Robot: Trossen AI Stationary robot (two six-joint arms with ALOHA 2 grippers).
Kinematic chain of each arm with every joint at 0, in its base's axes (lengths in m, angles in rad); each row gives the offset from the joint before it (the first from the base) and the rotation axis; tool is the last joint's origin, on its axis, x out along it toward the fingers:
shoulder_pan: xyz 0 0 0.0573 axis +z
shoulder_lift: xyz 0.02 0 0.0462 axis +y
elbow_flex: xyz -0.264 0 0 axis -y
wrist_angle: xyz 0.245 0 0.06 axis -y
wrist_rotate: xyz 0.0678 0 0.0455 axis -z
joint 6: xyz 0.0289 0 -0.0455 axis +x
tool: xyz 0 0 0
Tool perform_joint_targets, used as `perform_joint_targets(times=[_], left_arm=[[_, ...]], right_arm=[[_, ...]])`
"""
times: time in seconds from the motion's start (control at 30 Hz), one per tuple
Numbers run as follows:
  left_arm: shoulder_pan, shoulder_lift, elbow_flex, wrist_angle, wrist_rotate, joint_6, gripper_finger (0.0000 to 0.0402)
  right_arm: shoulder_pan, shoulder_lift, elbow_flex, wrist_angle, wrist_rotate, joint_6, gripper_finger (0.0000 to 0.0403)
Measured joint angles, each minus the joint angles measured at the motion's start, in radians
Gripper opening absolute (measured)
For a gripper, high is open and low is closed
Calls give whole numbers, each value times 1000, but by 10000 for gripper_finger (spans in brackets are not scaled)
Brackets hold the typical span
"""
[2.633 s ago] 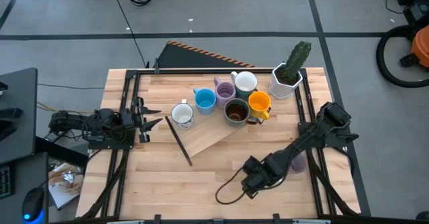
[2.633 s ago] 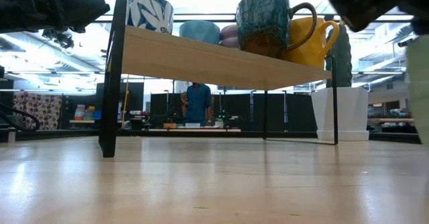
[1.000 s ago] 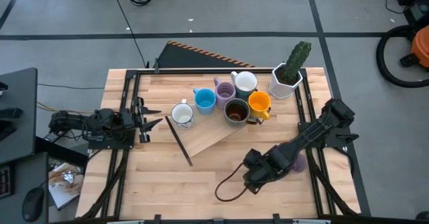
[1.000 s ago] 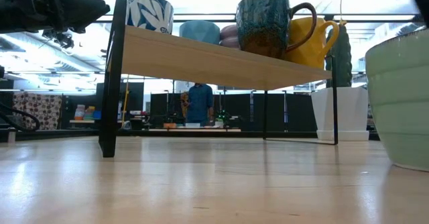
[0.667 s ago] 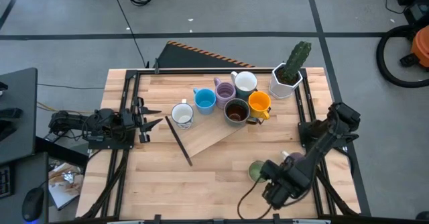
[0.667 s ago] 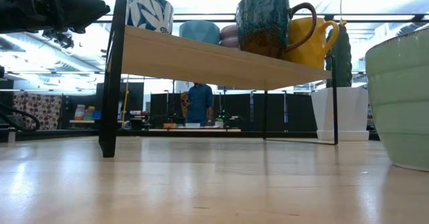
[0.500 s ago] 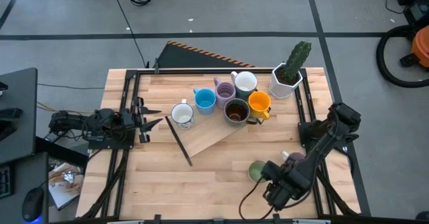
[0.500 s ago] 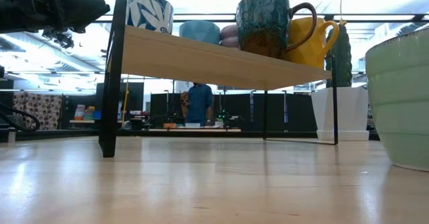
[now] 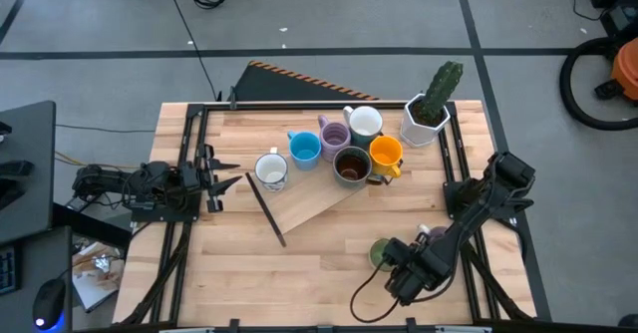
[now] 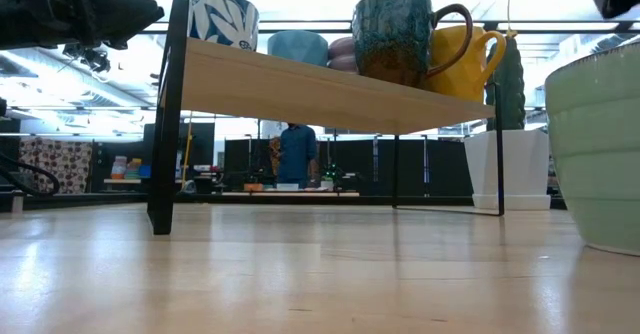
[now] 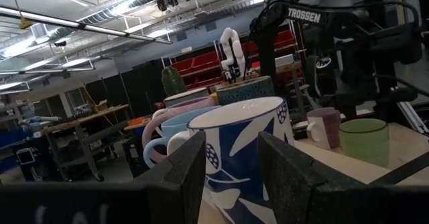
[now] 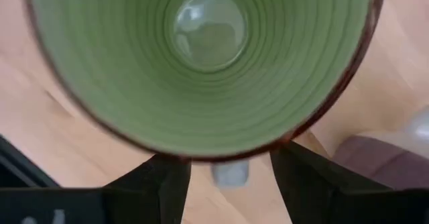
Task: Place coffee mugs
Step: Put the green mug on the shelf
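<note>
My right gripper [image 9: 392, 258] hangs over the pale green ribbed ceramic mug [image 9: 380, 253], which stands upright on the wooden table [image 9: 299, 263] near its front edge, toward the right corner. My fingers [image 12: 155, 181] straddle the mug's handle, spread and not pinching it. A lavender mug [image 9: 437, 238] sits just beside, toward the right edge. My left gripper [image 9: 221, 178] waits at the table's left edge, fingers parted and holding nothing, facing the white blue-leaf mug [image 9: 270, 168] on the raised wooden shelf [image 9: 309, 201].
</note>
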Motion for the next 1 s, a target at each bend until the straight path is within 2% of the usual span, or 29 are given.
perform_joint_targets(times=[0.3, 0.7, 1.0], left_arm=[[0, 0, 0, 0, 0, 0, 141], [0, 0, 0, 0, 0, -1, 141], [0, 0, 0, 1, 0, -2, 141]], right_arm=[[-18, 0, -61, 82, -1, -2, 173], [-25, 0, -61, 150, 9, 75, 61], [-139, 2, -15, 162, 10, 2, 60]])
